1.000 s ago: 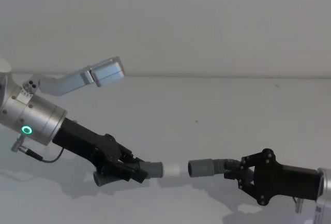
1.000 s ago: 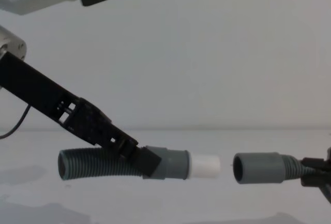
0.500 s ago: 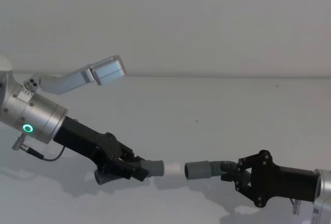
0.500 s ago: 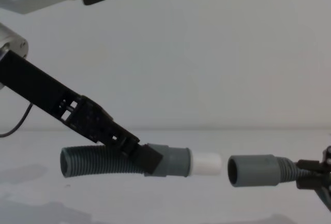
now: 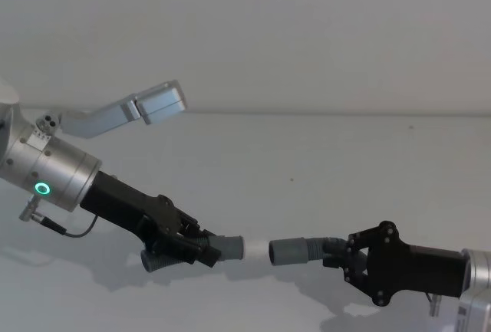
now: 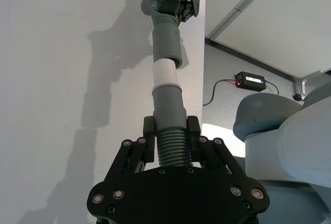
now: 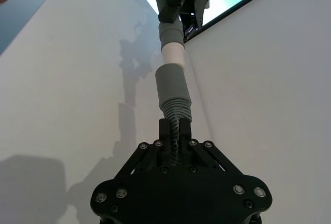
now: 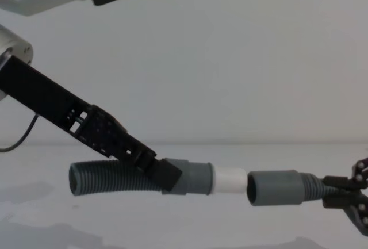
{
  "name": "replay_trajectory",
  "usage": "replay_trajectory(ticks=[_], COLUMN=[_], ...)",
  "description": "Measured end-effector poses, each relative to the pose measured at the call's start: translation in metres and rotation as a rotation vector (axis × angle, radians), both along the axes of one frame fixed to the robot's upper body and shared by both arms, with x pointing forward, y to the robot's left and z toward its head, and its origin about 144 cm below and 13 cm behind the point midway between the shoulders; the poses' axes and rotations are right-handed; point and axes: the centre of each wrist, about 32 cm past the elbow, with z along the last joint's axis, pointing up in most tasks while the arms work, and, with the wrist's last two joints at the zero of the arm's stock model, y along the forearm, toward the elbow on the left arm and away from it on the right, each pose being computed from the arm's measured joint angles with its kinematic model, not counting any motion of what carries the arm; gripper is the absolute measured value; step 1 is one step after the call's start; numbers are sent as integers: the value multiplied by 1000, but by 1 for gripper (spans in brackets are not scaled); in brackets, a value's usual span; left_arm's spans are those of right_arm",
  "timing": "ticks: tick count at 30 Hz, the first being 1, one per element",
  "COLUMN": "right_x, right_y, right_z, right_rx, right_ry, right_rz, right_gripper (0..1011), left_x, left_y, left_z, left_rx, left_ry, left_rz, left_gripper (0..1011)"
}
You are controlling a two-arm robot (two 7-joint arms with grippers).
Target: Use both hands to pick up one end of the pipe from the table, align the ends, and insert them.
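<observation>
Over the last second the right gripper (image 5: 335, 253) has carried its hose piece (image 8: 313, 187) leftward, closing the gap: the socket cuff (image 8: 275, 187) now meets the white spigot (image 8: 230, 180) tip, insertion barely begun. The left gripper (image 5: 201, 246) has its jaws clenched on the spigot hose (image 8: 109, 177); the right jaws are clenched on the other. Both pieces hang just above the desk (image 5: 307, 156). Alignment appears slightly off. No containers present.

No readable text, label, brand, number or sign is showing anywhere in these views, neither on the arms, the hose pieces nor the white surfaces
</observation>
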Motion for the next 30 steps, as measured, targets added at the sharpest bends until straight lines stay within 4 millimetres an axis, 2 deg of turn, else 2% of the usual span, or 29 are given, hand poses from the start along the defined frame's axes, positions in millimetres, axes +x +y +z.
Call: replay_trajectory(ticks=[30], right_x=[0], right_y=[4], right_z=[3], right_rx=[0], right_ry=[6], right_rz=[5], right_gripper=[85], left_x=[-3], left_y=[-1], left_z=[3], left_rx=[13], left_ry=[-7], left_rz=[3], left_gripper=[348])
